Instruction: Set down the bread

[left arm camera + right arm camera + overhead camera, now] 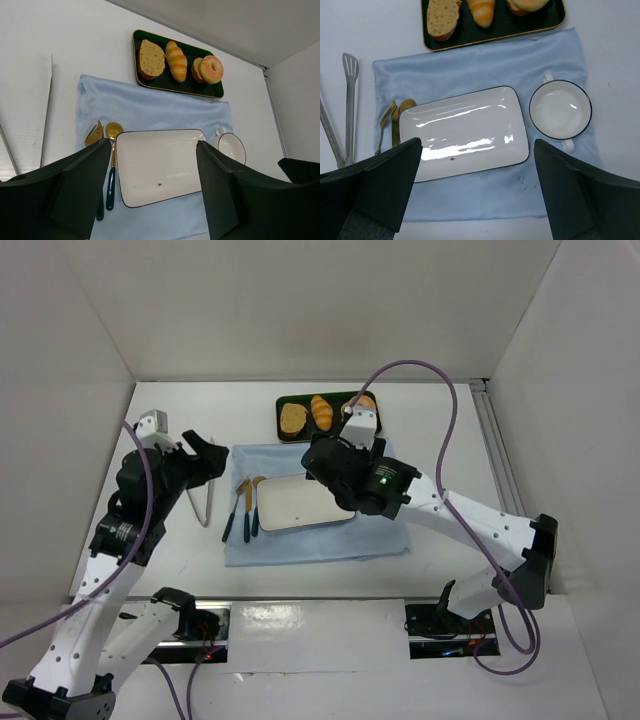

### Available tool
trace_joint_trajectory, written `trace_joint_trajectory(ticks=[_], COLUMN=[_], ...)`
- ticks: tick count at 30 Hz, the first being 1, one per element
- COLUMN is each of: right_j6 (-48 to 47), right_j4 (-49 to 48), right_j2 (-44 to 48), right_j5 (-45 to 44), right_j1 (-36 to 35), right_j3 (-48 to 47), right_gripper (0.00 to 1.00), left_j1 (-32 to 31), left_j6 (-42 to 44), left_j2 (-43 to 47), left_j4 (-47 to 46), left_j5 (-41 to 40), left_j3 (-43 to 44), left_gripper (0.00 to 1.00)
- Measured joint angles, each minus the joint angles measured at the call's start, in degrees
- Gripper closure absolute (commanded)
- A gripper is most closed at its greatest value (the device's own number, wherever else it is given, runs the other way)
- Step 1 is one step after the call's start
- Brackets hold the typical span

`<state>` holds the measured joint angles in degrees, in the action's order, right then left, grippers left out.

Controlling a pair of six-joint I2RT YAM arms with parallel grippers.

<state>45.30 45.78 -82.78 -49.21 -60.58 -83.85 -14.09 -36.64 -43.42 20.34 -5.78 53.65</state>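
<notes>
I see the left jaws and the right jaws both wide apart, holding nothing. Nearest lies a white plate [160, 167] on a light blue cloth [150, 107], with a gold fork and spoon [113, 132] at its left and a round bowl [560, 109] at its right. Tongs [349, 100] lie on the table [75, 40], left of the cloth. Farther, a dark tray [175, 88] carries toast [151, 59], a striped roll [176, 60] and, at its right end, the bread [211, 69]. It is a golden-orange ring with a pale centre, tilted against a brown piece. From above, the right arm hides part of it.
</notes>
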Motion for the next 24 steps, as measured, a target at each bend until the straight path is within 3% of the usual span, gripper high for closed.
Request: trace_joint_trajectory(ticks=[4,8,9,14,19,24], right_j6=[2.62,-3.85,-6.16,-12.92,-14.14,-12.63], right_j4=[1.73,-4.59,-7.30,-16.59,-20.09,-18.71], right_j2=[1.01,7.65,10.80,20.61,22.75,23.12], right_j5=[-0.39,5.73,7.93,13.64,12.79,11.43], right_j1=[0.02,-0.04,-0.04,-0.04,-0.02,1.01], right_j3=[0.42,6.73,9.53,16.44,18.80,19.98], right_gripper=[0.00,0.00,0.00,0.00,0.00,0.00], left_j1=[0.00,0.00,0.00,0.00,-0.02,-0.04], left_j6=[-0.13,-1.14,-1.14,-1.18,-1.22,-1.03], left_j2=[2.69,1.07,-0.13,-2.51,3.74,2.51], left_j4=[-0.26,3.52,4.33,7.13,7.74,8.28], left_j5=[-1.01,0.07,0.76,2.67,0.83,-2.01], left_j3=[-1.25,2.43,4.09,5.46,-2.29,-2.16], left_gripper=[0.14,0.12,0.07,0.06,0.13,0.00])
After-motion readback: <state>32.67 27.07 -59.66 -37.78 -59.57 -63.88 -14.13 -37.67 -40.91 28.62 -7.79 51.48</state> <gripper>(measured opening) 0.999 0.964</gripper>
